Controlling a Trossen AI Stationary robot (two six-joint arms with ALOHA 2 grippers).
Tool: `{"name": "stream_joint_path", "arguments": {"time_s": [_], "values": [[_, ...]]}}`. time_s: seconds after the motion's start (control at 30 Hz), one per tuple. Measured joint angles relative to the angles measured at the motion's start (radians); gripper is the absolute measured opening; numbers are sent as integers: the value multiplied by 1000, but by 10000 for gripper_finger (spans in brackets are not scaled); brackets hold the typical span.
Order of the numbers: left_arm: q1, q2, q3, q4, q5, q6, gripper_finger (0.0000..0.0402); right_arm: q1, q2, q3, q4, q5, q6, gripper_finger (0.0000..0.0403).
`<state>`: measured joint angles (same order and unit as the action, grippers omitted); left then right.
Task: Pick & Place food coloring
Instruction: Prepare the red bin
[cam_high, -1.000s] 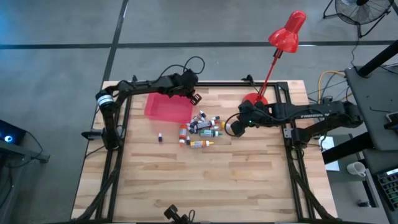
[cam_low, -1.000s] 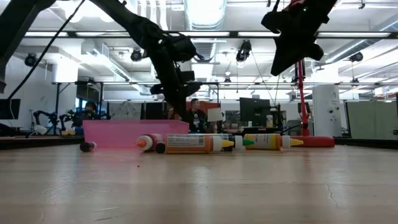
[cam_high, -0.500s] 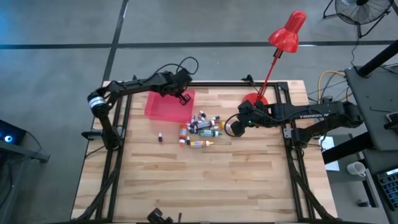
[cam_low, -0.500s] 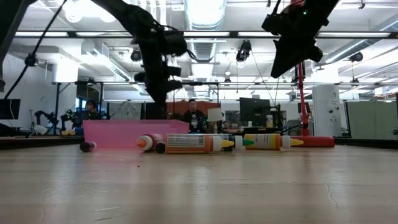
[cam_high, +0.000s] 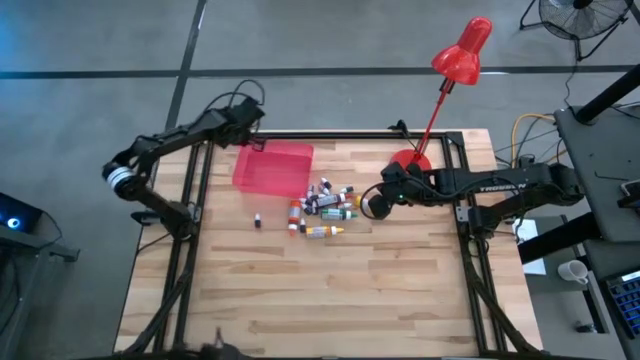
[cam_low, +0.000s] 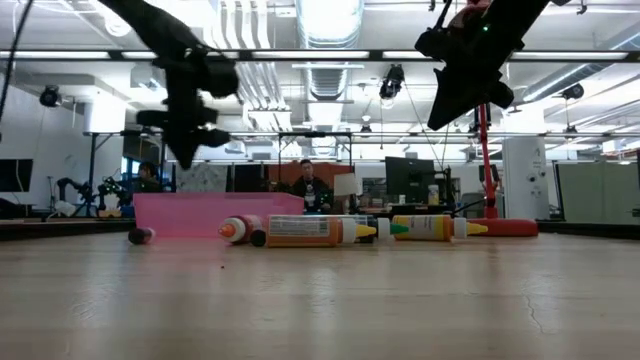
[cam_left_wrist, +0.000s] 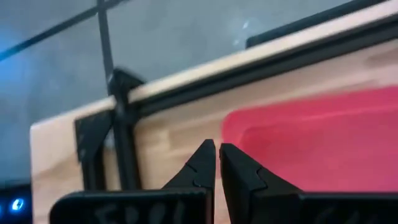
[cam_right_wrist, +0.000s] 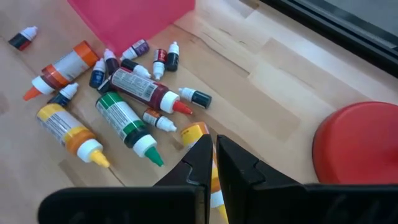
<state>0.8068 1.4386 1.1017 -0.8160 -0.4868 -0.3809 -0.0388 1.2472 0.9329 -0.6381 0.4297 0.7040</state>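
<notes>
My right gripper (cam_high: 372, 204) hangs just beside the food coloring (cam_high: 322, 207), a loose heap of small bottles lying on their sides near the middle of the wooden table (cam_high: 400, 290); my fingers (cam_right_wrist: 200, 163) are pressed together with nothing between them, their tips over the edge of the heap next to a yellow-bodied bottle (cam_right_wrist: 198, 134). My left gripper (cam_high: 252, 113) is well apart from the bottles, up at the table's far left corner beyond the pink tray (cam_high: 272, 168), and its fingers (cam_left_wrist: 206, 163) are likewise closed on nothing. The right wrist view sorts the heap out: an orange bottle (cam_right_wrist: 67, 65), a yellow one (cam_right_wrist: 65, 129), a green one (cam_right_wrist: 123, 116), a dark red one (cam_right_wrist: 140, 88) and several tinier dark ones, plus the red lamp base (cam_right_wrist: 357, 144) off to one side. The overhead view shows a single small bottle (cam_high: 258, 221) lying apart from the rest, toward the left. From table height the bottles line up in front of the tray (cam_low: 215, 213), and a person (cam_low: 308, 186) sits in the room behind. In the views that look down into it, the tray's floor shows bare pink.
</notes>
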Motion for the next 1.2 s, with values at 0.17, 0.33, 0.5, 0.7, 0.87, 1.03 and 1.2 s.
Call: {"name": "stream_joint_path", "arguments": {"time_s": [0.17,0.33,0.5,0.7,0.87,1.03,1.2], "values": [[44,-69,-125,5,2,5,0,-11,0,0,12,0,-1,18],[51,-87,-229,7,9,-30,0,-25,0,0,28,-1,-1,18],[51,-87,-307,8,89,-66,0,-25,0,0,28,-2,-1,18],[39,-87,-378,11,176,-112,0,-25,0,0,28,-8,-1,18],[0,-87,-425,56,191,-135,0,-26,0,0,27,-8,-1,18],[-46,-89,-439,152,191,-167,0,-26,0,0,27,-8,-4,18],[-78,-89,-422,240,253,-172,0,-26,0,0,27,-10,-4,18]]}}
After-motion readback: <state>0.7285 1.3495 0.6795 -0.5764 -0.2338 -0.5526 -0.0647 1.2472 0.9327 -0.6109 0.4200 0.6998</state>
